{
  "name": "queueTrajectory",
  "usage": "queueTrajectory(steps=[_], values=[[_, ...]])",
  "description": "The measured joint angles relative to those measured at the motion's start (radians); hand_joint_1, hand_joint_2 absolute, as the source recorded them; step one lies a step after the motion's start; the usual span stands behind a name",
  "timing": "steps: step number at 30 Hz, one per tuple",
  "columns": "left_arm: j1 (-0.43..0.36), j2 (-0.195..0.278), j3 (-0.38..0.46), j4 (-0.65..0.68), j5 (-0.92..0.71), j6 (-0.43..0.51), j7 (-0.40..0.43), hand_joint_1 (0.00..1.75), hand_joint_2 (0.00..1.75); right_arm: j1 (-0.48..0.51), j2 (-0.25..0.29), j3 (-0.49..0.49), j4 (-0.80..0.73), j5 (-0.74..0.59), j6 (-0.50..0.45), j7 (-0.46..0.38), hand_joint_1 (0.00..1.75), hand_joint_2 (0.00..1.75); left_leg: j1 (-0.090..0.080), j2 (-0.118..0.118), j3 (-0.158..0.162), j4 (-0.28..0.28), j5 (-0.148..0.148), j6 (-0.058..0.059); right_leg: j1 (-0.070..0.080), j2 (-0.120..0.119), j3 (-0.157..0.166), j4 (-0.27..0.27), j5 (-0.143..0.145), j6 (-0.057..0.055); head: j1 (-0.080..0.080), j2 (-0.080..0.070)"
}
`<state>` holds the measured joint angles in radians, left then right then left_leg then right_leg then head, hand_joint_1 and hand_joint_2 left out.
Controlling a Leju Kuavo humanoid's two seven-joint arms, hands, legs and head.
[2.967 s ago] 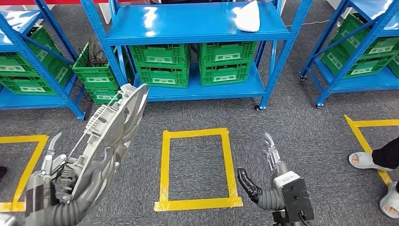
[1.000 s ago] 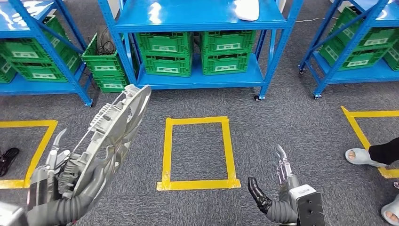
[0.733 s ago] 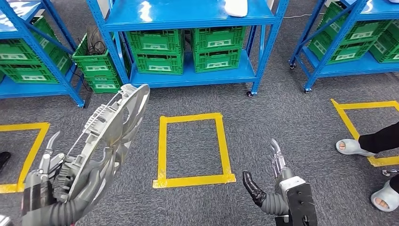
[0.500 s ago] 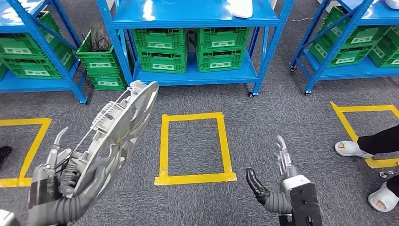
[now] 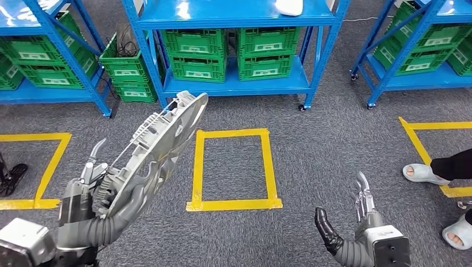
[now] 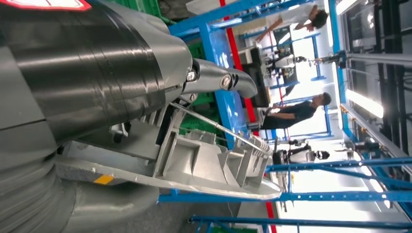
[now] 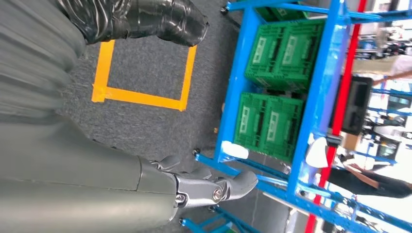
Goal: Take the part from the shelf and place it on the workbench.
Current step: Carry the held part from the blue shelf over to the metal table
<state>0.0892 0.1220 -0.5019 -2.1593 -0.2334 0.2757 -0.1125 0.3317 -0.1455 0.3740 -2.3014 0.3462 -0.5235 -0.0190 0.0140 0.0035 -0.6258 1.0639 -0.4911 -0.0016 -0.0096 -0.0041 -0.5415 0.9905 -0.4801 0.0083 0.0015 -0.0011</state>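
Our landmark is the yellow tape square (image 5: 232, 168) on the grey carpet (image 5: 334, 144). Beyond it stands a blue shelf (image 5: 234, 14) whose lower deck carries green crates (image 5: 234, 53); we cannot tell what is in them. A white object (image 5: 289, 6) lies on its upper deck. Left of the square, our left hand (image 5: 92, 192) grips the part (image 5: 158, 150), a grey round ribbed casting, tilted up on edge above the carpet, fingers wrapped around its lower rim. Right of the square, our right hand (image 5: 356, 228) holds nothing, fingers spread. Further right, a person's sandalled feet (image 5: 426, 173) stand by more tape.
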Motion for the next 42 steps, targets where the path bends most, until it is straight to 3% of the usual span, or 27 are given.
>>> queueTrajectory(steps=[3, 4, 5, 6, 8, 10, 13, 14, 16, 18, 19, 20, 21, 23, 25, 26, 30, 34, 39, 42], values=[[-0.002, -0.001, 0.000, 0.004, -0.004, -0.006, 0.002, 1.75, 1.75, 0.002, 0.005, -0.004, -0.002, -0.003, 0.006, -0.008, 0.00, 1.75, 0.001, -0.001, -0.067, 0.182, -0.099, -0.007, 0.002, -0.001, -0.016, 0.000, 0.012, -0.010, -0.017, 0.000], [-0.002, -0.001, 0.000, 0.007, -0.005, -0.006, 0.004, 1.75, 1.75, 0.003, 0.007, -0.006, -0.002, -0.003, 0.007, -0.008, 0.00, 1.75, 0.001, -0.001, -0.075, 0.216, -0.111, -0.008, 0.003, -0.001, -0.022, 0.001, 0.016, -0.011, -0.021, 0.000], [-0.002, -0.001, 0.000, 0.008, -0.006, -0.007, 0.005, 1.75, 1.75, 0.003, 0.009, -0.008, -0.002, -0.004, 0.010, -0.009, 0.00, 1.75, 0.001, -0.001, -0.065, 0.214, -0.105, -0.007, 0.003, 0.000, -0.028, 0.003, 0.020, -0.011, -0.025, 0.000], [-0.002, -0.002, 0.000, 0.009, -0.007, -0.007, 0.006, 1.75, 1.75, 0.003, 0.010, -0.009, -0.002, -0.005, 0.013, -0.009, 0.00, 1.75, 0.001, -0.001, -0.034, 0.172, -0.084, -0.003, 0.004, 0.001, -0.033, 0.005, 0.023, -0.010, -0.029, 0.000], [-0.003, -0.003, 0.001, 0.010, -0.008, -0.006, 0.006, 1.75, 1.75, 0.002, 0.013, -0.010, -0.002, -0.008, 0.020, -0.009, 0.00, 1.75, -0.004, 0.000, 0.054, 0.031, -0.039, 0.010, 0.007, 0.004, -0.039, 0.010, 0.027, -0.006, -0.035, 0.000], [-0.003, -0.005, 0.001, 0.010, -0.008, -0.005, 0.005, 1.75, 1.75, -0.003, 0.014, -0.010, -0.002, -0.009, 0.026, -0.009, 0.00, 1.75, -0.009, 0.000, 0.104, -0.059, -0.027, 0.019, 0.008, 0.003, -0.045, 0.014, 0.032, 0.003, -0.035, 0.000], [-0.001, -0.008, 0.003, 0.009, -0.009, -0.003, 0.004, 1.75, 1.75, -0.018, 0.015, -0.010, -0.003, -0.011, 0.033, -0.007, 0.00, 1.75, -0.011, 0.000, 0.107, -0.081, -0.018, 0.028, 0.005, 0.002, -0.053, 0.014, 0.040, 0.020, -0.034, 0.000], [-0.001, -0.009, 0.005, 0.009, -0.009, -0.002, 0.004, 1.75, 1.75, -0.021, 0.015, -0.010, -0.004, -0.011, 0.035, -0.006, 0.00, 1.75, -0.007, 0.001, 0.110, -0.087, -0.010, 0.033, 0.005, 0.003, -0.060, 0.023, 0.030, 0.026, -0.033, 0.000], [-0.001, -0.012, 0.007, 0.009, -0.010, 0.000, 0.003, 1.75, 1.75, -0.027, 0.015, -0.010, -0.005, -0.011, 0.036, -0.005, 0.00, 1.75, -0.001, 0.004, 0.110, -0.096, 0.006, 0.039, 0.003, 0.005, -0.094, 0.100, -0.027, 0.037, -0.026, 0.000], [0.001, -0.015, 0.008, 0.009, -0.010, 0.002, 0.003, 1.75, 1.75, -0.030, 0.015, -0.010, -0.005, -0.012, 0.036, -0.004, 0.00, 1.75, 0.000, 0.004, 0.094, -0.093, 0.016, 0.042, -0.003, 0.005, -0.140, 0.229, -0.095, 0.048, -0.016, 0.000], [0.002, -0.015, 0.008, 0.009, -0.010, 0.002, 0.003, 1.75, 1.75, -0.031, 0.015, -0.010, -0.005, -0.013, 0.036, -0.003, 0.00, 1.75, 0.001, 0.004, 0.087, -0.090, 0.019, 0.041, -0.006, 0.005, -0.153, 0.274, -0.111, 0.052, -0.013, 0.000], [0.003, -0.015, 0.008, 0.009, -0.010, 0.003, 0.003, 1.75, 1.75, -0.032, 0.015, -0.010, -0.005, -0.014, 0.037, -0.003, 0.00, 1.75, 0.001, 0.003, 0.081, -0.087, 0.021, 0.040, -0.009, 0.004, -0.151, 0.285, -0.108, 0.057, -0.010, 0.000], [0.003, -0.015, 0.009, 0.009, -0.010, 0.004, 0.003, 1.75, 1.75, -0.034, 0.015, -0.010, -0.005, -0.016, 0.038, -0.002, 0.00, 1.75, 0.003, 0.003, 0.076, -0.083, 0.022, 0.039, -0.013, 0.004, -0.131, 0.257, -0.088, 0.060, -0.008, 0.000], [0.007, -0.016, 0.009, 0.008, -0.010, 0.011, -0.001, 1.75, 1.75, -0.044, 0.014, -0.010, -0.004, -0.022, 0.041, 0.000, 0.00, 0.87, 0.005, 0.002, 0.067, -0.071, 0.020, 0.031, -0.018, 0.005, -0.059, 0.129, -0.035, 0.065, 0.002, 0.000], [0.017, -0.015, 0.009, 0.005, -0.011, 0.027, -0.008, 1.75, 1.75, -0.056, 0.014, -0.009, -0.003, -0.030, 0.045, 0.001, 0.00, 0.00, 0.003, 0.002, 0.054, -0.058, 0.020, 0.018, -0.017, 0.006, -0.011, 0.035, -0.016, 0.058, 0.010, 0.000], [0.025, -0.015, 0.009, 0.002, -0.012, 0.037, -0.012, 1.75, 1.75, -0.060, 0.013, -0.008, -0.002, -0.033, 0.047, 0.002, 0.00, 0.00, 0.000, 0.002, 0.048, -0.052, 0.018, 0.015, -0.016, 0.006, -0.006, 0.023, -0.020, 0.053, 0.010, 0.000], [0.058, -0.007, 0.008, -0.005, -0.019, 0.085, -0.018, 1.75, 1.75, -0.066, 0.012, 0.005, 0.005, -0.041, 0.048, -0.002, 0.00, 0.00, 0.001, 0.002, 0.043, -0.053, 0.023, 0.032, -0.014, 0.006, -0.008, 0.019, -0.016, 0.041, -0.006, 0.000], [0.080, 0.001, 0.006, -0.012, -0.034, 0.120, -0.015, 1.75, 1.75, -0.079, 0.008, 0.025, 0.014, -0.012, 0.058, 0.012, 0.00, 0.00, 0.002, 0.002, 0.047, -0.064, 0.031, 0.019, -0.012, 0.005, -0.009, 0.019, -0.013, 0.035, -0.018, 0.000], [0.091, 0.012, 0.005, -0.019, -0.070, 0.145, 0.018, 1.75, 1.75, -0.096, 0.005, 0.048, 0.028, 0.012, 0.059, 0.034, 0.00, 0.00, 0.000, 0.000, 0.044, -0.059, 0.031, 0.020, -0.016, 0.002, -0.010, 0.018, -0.010, 0.034, -0.035, 0.000], [0.091, 0.018, 0.005, -0.028, -0.079, 0.151, 0.029, 1.75, 1.75, -0.101, 0.004, 0.057, 0.032, 0.013, 0.055, 0.030, 0.00, 0.00, -0.001, 0.000, 0.046, -0.066, 0.033, 0.024, -0.015, 0.002, -0.006, 0.009, -0.008, 0.041, -0.041, 0.000]])
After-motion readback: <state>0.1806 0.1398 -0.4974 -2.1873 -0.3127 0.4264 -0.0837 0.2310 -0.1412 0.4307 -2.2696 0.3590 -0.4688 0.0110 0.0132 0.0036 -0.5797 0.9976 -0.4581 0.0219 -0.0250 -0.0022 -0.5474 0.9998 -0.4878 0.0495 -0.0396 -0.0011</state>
